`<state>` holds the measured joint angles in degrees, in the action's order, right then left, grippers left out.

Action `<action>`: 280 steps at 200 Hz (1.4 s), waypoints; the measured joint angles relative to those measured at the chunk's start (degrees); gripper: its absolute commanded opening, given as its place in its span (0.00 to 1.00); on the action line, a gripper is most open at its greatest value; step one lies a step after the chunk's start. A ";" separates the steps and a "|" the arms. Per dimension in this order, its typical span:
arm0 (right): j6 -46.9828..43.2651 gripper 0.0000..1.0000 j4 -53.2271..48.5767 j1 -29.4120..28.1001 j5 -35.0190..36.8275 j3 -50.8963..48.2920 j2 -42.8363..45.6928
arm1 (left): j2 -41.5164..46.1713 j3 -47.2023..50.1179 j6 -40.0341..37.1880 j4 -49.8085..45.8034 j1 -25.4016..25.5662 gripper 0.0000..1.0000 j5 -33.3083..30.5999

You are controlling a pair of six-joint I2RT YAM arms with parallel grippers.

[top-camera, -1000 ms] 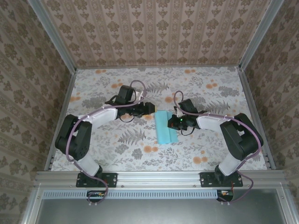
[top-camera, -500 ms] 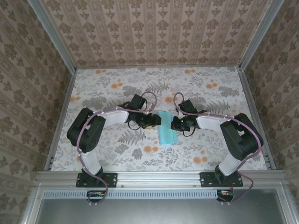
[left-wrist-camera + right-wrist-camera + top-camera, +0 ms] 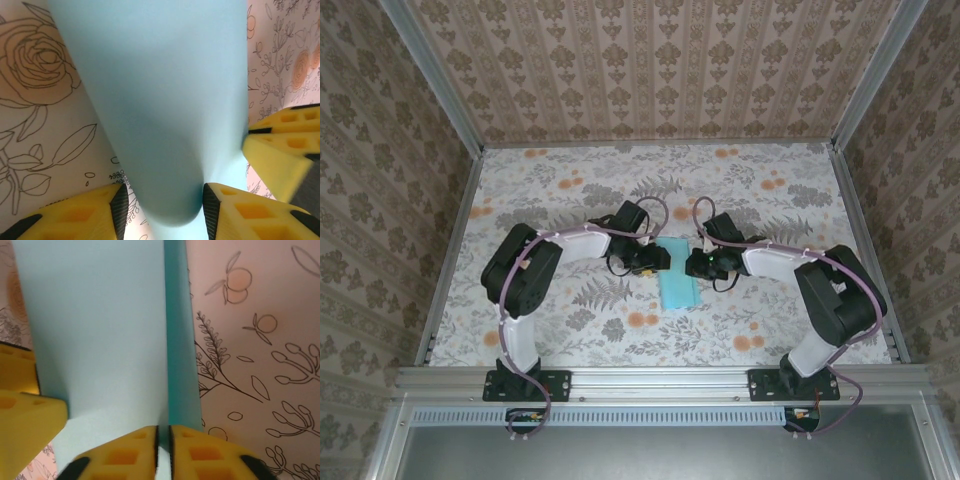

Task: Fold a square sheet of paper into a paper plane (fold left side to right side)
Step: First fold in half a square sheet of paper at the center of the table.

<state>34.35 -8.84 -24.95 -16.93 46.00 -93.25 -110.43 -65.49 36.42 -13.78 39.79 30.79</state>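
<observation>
Over to the counter now, and picking out the sheet of paper right at its middle, between the two arms. Folded down to a narrow turquoise strip, long axis running from the near edge toward the far wall, far end leaning a touch to the left. Flanked on both sides: left claw in at the left long edge, right claw in at the right one, both on the far half of the strip.

Switching to the left wrist: sheet of paper humped up into a rounded roll, sitting between the yellow fingers and touching only the right dark pad. Left claw closing around that hump, jaws still partly open.

Switching to the right wrist: a raised fold running lengthwise down the strip and straight into the right claw. Fingers all but together there, pinching a thin edge of paper in the slit between them.
</observation>
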 measured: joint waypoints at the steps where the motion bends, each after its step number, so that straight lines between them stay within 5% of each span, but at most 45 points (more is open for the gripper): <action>1: 0.04 0.28 0.00 0.02 0.02 -0.02 0.07 | 0.00 -0.02 0.00 -0.02 0.00 0.45 0.00; 64: 0.15 0.45 0.74 3.19 0.92 -4.33 7.58 | -1.66 -3.04 -0.02 -3.80 0.17 0.44 -0.33; 148: 0.07 0.47 -2.67 5.46 6.45 -7.13 18.49 | -4.00 -7.98 -0.04 -9.86 1.07 0.48 -1.97; 280: -0.13 0.48 -5.81 5.49 7.58 -7.13 21.77 | -7.08 -13.60 -0.02 -16.44 1.40 0.50 -2.34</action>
<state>34.22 -14.66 -19.46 -9.34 38.87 -71.48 -117.51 -79.09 36.40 -30.22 41.19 28.45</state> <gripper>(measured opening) 0.479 0.503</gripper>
